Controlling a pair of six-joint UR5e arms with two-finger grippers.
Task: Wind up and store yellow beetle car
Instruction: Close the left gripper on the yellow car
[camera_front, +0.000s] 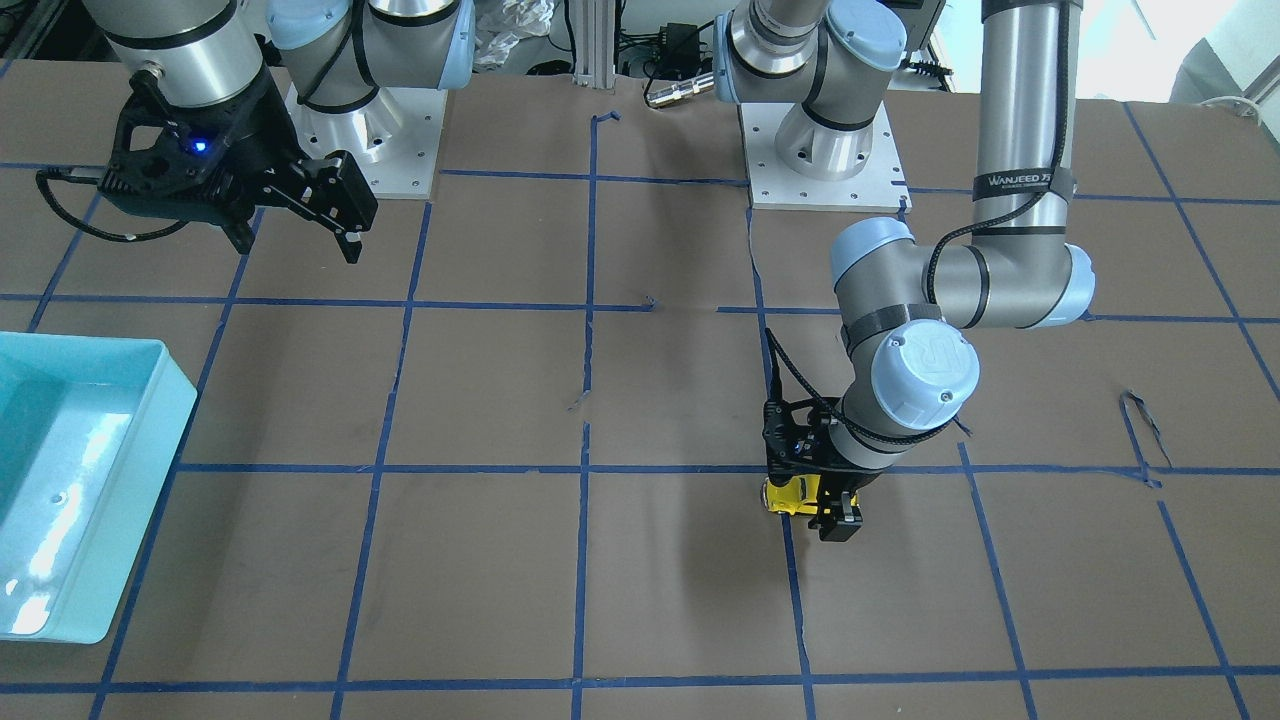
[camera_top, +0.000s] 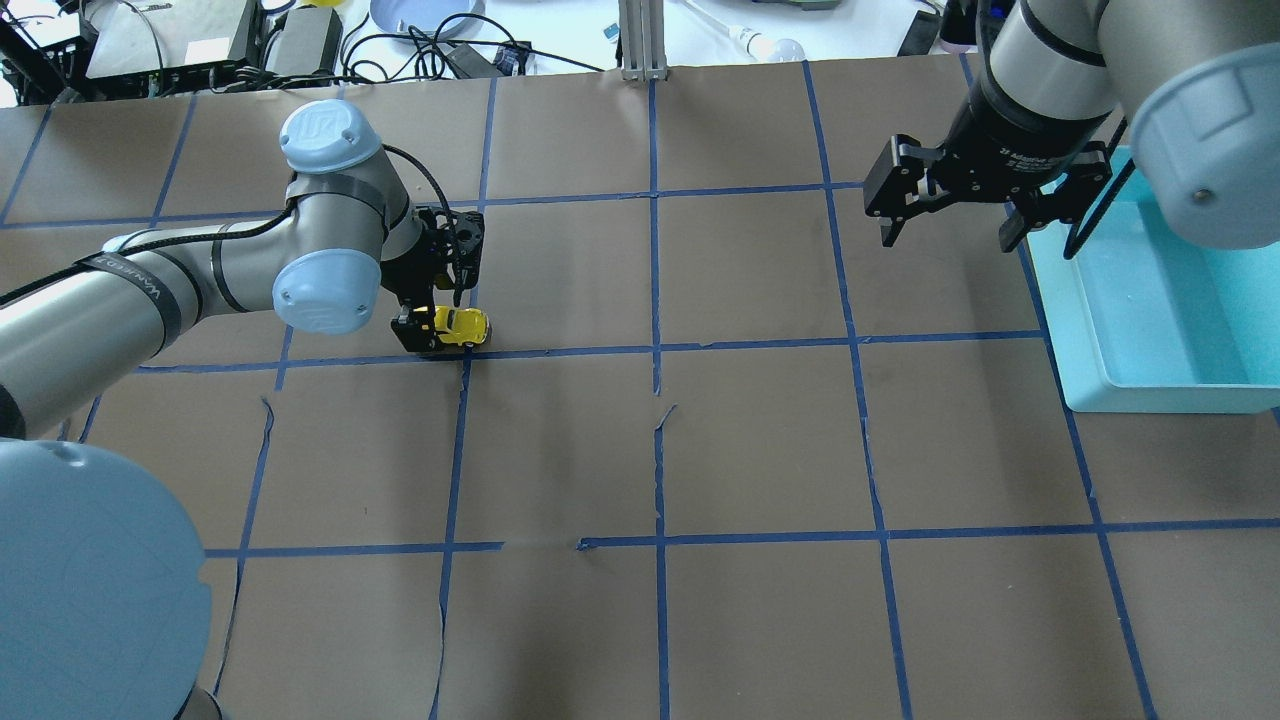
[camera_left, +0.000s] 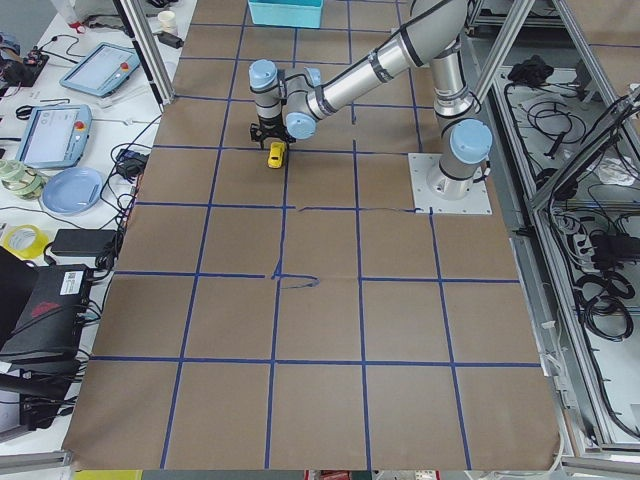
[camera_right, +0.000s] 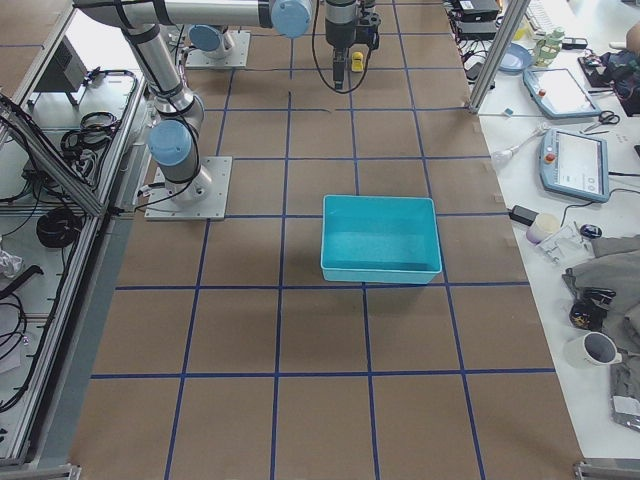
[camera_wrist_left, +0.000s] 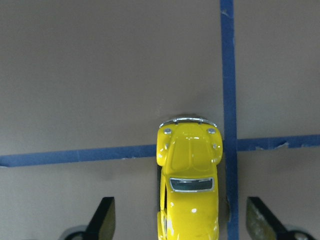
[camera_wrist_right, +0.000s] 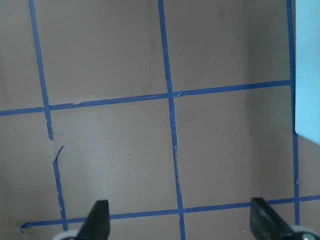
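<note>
Black left gripper (camera_wrist_left: 182, 222) straddles the tiny glossy yellow beetle car (camera_wrist_left: 187, 185) on a blue tape crossing (camera_wrist_left: 227, 142), jaws apart and clear of it. Neither winding nor storing looks done. Nose and long axis point right, toward the far light-blue plastic tray (camera_top: 1160, 398), where the right gripper (camera_top: 948, 238) hangs, jaws apart, empty.

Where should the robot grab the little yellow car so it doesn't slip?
On its two long door sides, coming straight down from above. The yellow beetle car stands on its wheels on the table. Its roof and bonnet are round and glossy, so the flatter flanks probably hold best. The open left pincer hangs over it, with its fingers on either side, neither touching.
</note>
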